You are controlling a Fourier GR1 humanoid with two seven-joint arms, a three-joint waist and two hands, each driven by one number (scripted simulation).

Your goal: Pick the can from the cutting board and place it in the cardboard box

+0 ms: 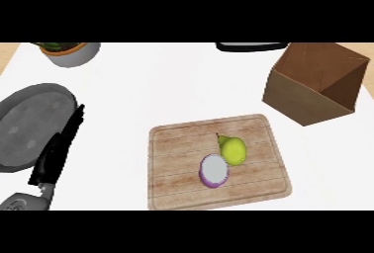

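A purple can (214, 170) with a pale lid stands upright on the wooden cutting board (175, 148), near its middle. A yellow-green pear (234, 149) lies right beside the can, touching or nearly touching its upper right side. The brown cardboard box (315, 81) sits open and tilted at the upper right, apart from the board. My left hand (58, 150) rests at the left edge with its fingers straight and pointing up, holding nothing, well left of the board. My right hand does not show.
A large grey round pan (29, 123) lies at the far left, partly behind my left hand. A potted plant (70, 52) stands at the top left. A black object (251, 46) sits at the top edge beside the box.
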